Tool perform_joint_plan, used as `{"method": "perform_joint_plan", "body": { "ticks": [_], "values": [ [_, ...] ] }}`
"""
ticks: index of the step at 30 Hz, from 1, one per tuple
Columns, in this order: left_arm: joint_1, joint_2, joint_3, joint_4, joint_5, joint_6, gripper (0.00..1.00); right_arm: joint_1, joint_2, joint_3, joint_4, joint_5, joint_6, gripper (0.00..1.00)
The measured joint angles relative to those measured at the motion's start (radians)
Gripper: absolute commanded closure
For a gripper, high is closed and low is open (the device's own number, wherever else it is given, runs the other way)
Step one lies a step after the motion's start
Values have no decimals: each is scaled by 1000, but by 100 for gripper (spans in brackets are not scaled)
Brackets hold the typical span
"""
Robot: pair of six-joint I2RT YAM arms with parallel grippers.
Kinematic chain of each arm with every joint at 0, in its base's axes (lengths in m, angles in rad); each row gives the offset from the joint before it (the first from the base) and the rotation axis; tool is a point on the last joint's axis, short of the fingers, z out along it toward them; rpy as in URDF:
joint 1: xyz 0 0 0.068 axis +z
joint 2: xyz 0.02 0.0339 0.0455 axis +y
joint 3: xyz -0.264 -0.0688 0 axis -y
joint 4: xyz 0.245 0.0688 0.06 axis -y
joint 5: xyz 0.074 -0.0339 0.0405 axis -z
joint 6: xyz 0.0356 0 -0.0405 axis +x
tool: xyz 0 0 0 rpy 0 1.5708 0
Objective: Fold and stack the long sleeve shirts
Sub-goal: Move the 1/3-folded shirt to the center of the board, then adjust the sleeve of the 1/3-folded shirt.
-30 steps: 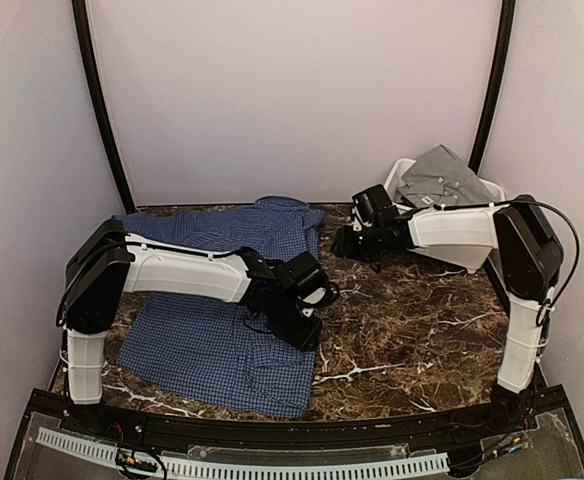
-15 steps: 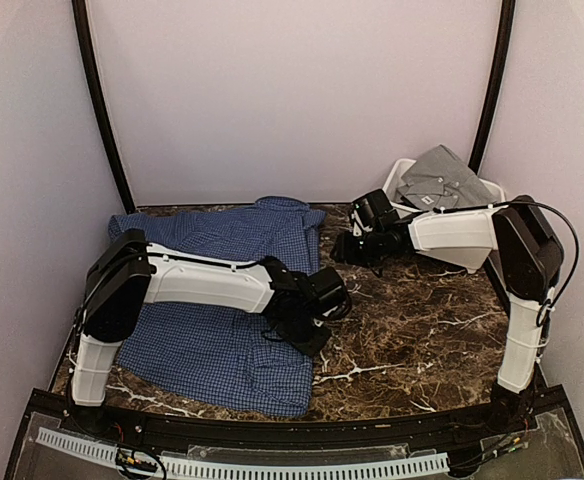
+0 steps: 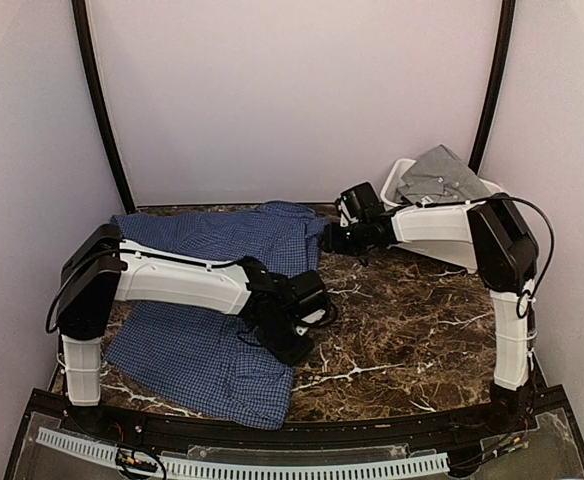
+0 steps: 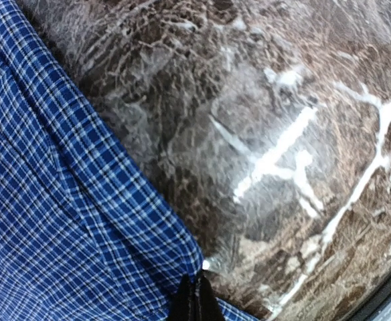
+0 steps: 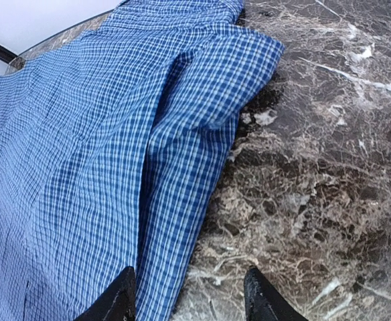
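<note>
We log left pincer [image 4: 195,302] tips together, clamping the hem of the navy fine-check shirt [image 4: 61,221], woven cloth spreading beside them | right pincer [image 5: 190,299] fingers apart over that shirt's rumpled edge, veined glossy marble table [image 5: 316,167] beneath | plain grey shirt [image 3: 440,172] crumpled in the white bin [image 3: 399,172] behind the right pincer

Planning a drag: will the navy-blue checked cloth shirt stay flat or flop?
Likely floppy: the navy-blue checked cloth shirt lies in soft folds. Pinched at one edge by the left gripper, it would probably bunch, not slide flat.
</note>
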State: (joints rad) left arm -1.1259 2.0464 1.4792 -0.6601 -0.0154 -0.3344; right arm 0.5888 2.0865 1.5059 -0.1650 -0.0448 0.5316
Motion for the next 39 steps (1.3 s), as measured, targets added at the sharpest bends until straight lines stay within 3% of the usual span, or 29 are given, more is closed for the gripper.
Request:
{"method": "perform_joint_plan", "body": {
  "ticks": [8, 19, 28, 32, 37, 39],
  "values": [
    [2, -115, -122, 2, 114, 15, 100, -31, 114, 84, 0, -4, -2, 49],
    [11, -138, -175, 8, 186, 27, 100, -76, 197, 135, 36, -28, 24, 49],
    [17, -145, -203, 11, 214, 40, 100, -84, 251, 192, 82, -65, 58, 57],
    [19, -161, -212, 13, 219, 40, 100, -85, 253, 193, 91, -67, 71, 66],
    [24, -171, -216, 13, 225, 43, 100, -88, 273, 231, 93, -66, 80, 95],
    [24, -171, -219, 13, 226, 44, 100, -89, 274, 235, 95, -63, 80, 100]
  ]
}}
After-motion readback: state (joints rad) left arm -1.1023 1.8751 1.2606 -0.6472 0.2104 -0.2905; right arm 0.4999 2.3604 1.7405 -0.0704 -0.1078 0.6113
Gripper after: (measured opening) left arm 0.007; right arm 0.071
